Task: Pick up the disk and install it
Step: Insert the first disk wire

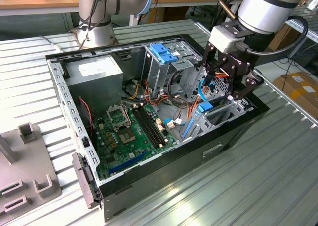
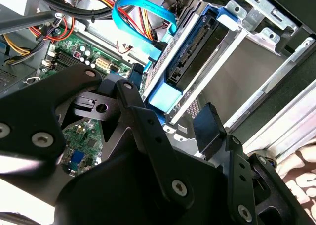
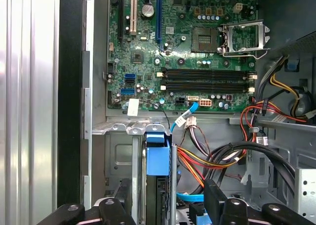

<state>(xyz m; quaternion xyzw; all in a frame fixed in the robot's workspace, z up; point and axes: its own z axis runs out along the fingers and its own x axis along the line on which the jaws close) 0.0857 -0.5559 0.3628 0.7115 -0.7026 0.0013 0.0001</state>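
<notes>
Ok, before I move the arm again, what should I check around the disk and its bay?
1. Disk in the drive cage slot: ok, it stands on edge between the metal rails.
2. Disk pushed fully home: cannot tell.
3. Gripper open: ok, in the first wrist view its fingers stand apart on either side of the disk, with gaps.
4. Blue flat cable clear of the fingers: not ok, in the first wrist view it passes between the disk and one finger.
5. Cable plugged into the disk: cannot tell.
</notes>
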